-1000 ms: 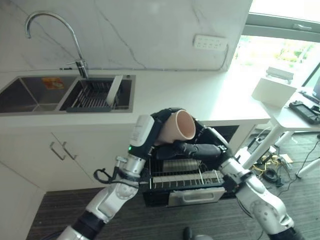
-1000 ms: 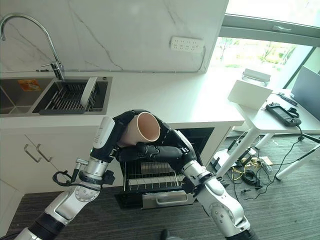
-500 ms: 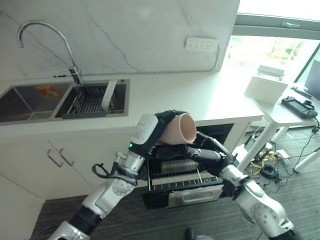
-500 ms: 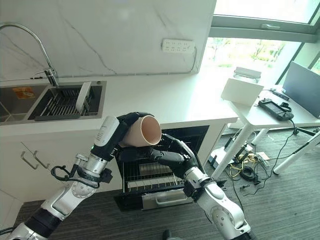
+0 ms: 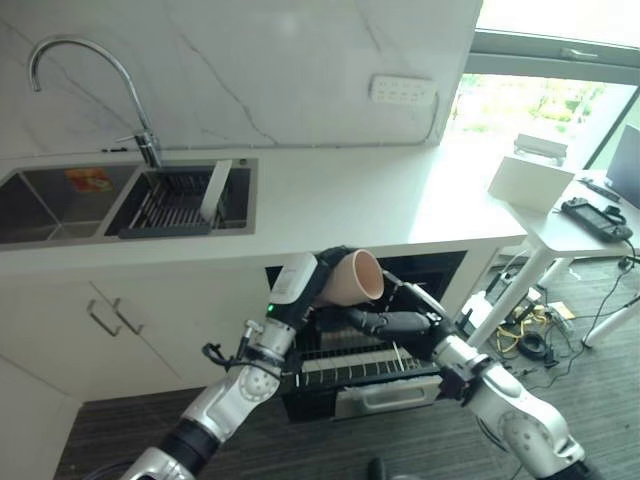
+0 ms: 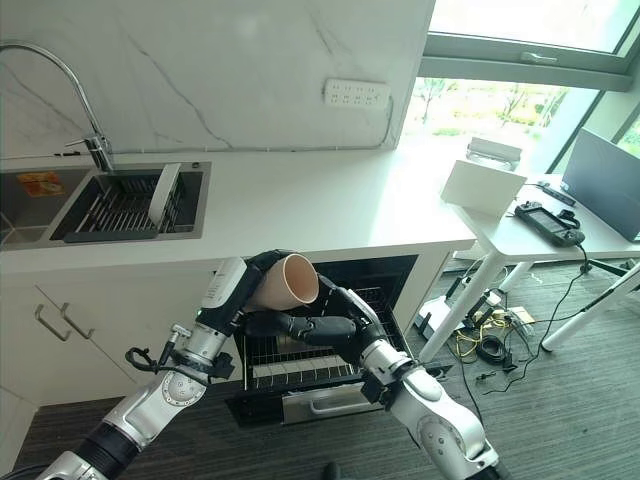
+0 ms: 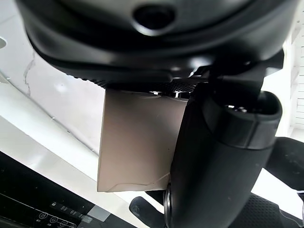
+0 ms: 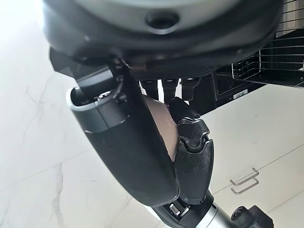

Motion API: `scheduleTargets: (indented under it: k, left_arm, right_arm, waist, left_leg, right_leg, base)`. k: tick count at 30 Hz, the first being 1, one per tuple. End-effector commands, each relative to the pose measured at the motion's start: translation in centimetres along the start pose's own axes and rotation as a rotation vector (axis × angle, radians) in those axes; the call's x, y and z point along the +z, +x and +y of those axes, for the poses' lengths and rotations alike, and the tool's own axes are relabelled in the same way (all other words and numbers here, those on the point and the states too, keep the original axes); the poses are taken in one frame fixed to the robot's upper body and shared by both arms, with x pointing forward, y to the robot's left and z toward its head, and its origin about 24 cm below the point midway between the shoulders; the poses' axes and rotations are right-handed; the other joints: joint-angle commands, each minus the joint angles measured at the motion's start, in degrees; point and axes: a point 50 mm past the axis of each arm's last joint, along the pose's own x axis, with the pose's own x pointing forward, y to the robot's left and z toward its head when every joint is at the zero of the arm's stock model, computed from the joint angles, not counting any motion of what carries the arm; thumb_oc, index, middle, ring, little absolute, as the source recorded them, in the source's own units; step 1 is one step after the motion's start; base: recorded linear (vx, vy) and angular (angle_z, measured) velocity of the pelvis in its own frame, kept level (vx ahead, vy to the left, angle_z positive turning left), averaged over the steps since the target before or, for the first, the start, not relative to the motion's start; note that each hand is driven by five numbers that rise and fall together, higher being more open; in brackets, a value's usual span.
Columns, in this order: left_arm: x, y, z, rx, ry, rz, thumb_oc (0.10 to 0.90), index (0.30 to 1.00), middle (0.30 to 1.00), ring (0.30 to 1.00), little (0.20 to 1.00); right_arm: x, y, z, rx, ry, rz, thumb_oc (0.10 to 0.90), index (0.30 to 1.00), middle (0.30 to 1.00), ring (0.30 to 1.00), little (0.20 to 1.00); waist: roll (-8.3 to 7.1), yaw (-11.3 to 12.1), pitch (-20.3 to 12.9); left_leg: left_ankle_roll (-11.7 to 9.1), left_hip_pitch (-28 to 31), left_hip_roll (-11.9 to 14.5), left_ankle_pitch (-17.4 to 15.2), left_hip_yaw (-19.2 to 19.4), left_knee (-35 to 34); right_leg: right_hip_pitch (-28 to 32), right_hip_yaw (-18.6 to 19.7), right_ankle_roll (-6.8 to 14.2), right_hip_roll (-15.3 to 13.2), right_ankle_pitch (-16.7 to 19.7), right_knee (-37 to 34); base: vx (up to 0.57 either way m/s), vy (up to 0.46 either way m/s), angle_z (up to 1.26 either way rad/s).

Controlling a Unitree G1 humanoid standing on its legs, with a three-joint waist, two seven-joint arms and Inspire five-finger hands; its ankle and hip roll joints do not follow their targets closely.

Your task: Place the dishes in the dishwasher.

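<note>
A beige cup (image 5: 354,277) lies on its side in my left hand (image 5: 326,264), whose dark fingers curl round it; its mouth faces right. The cup hangs over the open dishwasher's pulled-out wire rack (image 5: 362,362), just below the counter edge. In the left wrist view the cup's wall (image 7: 137,137) shows past my fingers (image 7: 223,156). My right hand (image 5: 392,322) reaches in just beneath the cup with its fingers stretched out straight, holding nothing. The right wrist view shows the cup (image 8: 161,119) behind my right thumb (image 8: 128,147). Whether the right hand touches the cup I cannot tell.
A white dish (image 5: 213,189) leans in the drain rack in the sink (image 5: 185,195) under the faucet (image 5: 88,62). The white counter (image 5: 360,205) overhangs the dishwasher. A white table (image 5: 575,232) with a box stands at the right. Cabinet handles (image 5: 110,315) are at the left.
The view has shifted. My left hand has carried the cup lower and farther forward, nearer the dishwasher rack. The right hand has followed, staying just under the cup.
</note>
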Motion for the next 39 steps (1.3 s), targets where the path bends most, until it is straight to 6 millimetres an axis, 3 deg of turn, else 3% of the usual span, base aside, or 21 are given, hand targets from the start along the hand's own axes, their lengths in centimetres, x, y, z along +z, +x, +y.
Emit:
scheduleTargets:
  k: [1, 10, 25, 39]
  left_arm:
    - [5.3, 1.2, -2.5, -0.174, -0.048, -0.299, 0.4, 0.3, 0.3, 0.3, 0.3]
    - [7.0, 1.4, -3.0, -0.216, -0.054, -0.366, 0.4, 0.3, 0.3, 0.3, 0.3]
    - [8.1, 1.7, -3.8, -0.244, -0.069, -0.409, 0.4, 0.3, 0.3, 0.3, 0.3]
    - [9.3, 1.7, -5.8, -0.401, -0.162, -0.436, 0.4, 0.3, 0.3, 0.3, 0.3]
  right_arm:
    - [10.8, 0.8, 7.5, 0.4, 0.024, -0.576, 0.8, 0.9, 0.9, 0.9, 0.9]
    - [11.0, 1.3, 7.4, 0.285, 0.179, -0.621, 0.8, 0.9, 0.9, 0.9, 0.9]
    - [11.8, 1.7, 7.5, 0.167, 0.326, -0.705, 0.8, 0.9, 0.9, 0.9, 0.9]
    - [14.4, 1.3, 9.5, 0.282, 0.383, -0.873, 0.8, 0.9, 0.9, 0.9, 0.9]
  waist:
    - [0.44, 0.1, -1.2]
    - [1.09, -0.1, -1.2]
    - [1.73, -0.2, -1.2]
    - [2.07, 0.4, -1.6]
  left_leg:
    - [-2.7, 0.1, 2.0, 0.7, -4.4, -0.8]
    - [-2.5, 0.0, 1.9, 0.7, -4.2, -0.8]
    - [-2.4, 0.0, 1.9, 0.6, -4.1, -0.8]
    - [-2.4, -0.2, 1.8, 0.5, -4.2, -0.8]
  right_leg:
    - [2.6, 1.1, 5.9, -4.6, -7.6, 8.1]
    - [2.5, 1.3, 5.7, -4.5, -7.6, 8.1]
    - [2.4, 1.2, 5.4, -4.4, -7.8, 8.1]
    - [2.5, 0.8, 5.3, -4.6, -8.1, 8.1]
  base:
    - [-0.03, 0.002, -0.05]
    - [-0.01, 0.005, -0.03]
    - [0.0, 0.0, 0.0]
    - [0.0, 0.0, 0.0]
